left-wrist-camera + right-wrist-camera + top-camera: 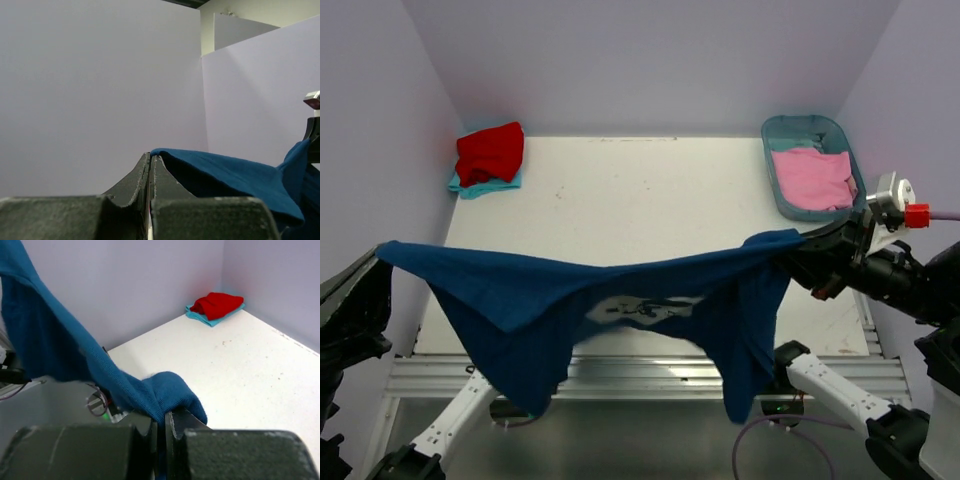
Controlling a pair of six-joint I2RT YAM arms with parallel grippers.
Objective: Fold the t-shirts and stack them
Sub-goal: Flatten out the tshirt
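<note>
Hanging stretched in the air above the near edge of the desk point(650, 200): navy t-shirt point(520, 290), sagging mid-span, pale print point(645, 308) showing. Clamping one end in the left hand point(382, 252), the other end in the right hand point(796, 246), both pressed tight on cloth. Lying far left, red t-shirt point(490, 152) atop teal t-shirt point(470, 186); lying in the tub point(776, 131), pink t-shirt point(812, 178).

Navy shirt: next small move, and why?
The shirt hangs spread in mid-air between the left pincer and right pincer, both shut on its edge, its body sagging past the near edge of the table. So likely: let go with the left and grip the shirt anew while the right keeps hold.
</note>
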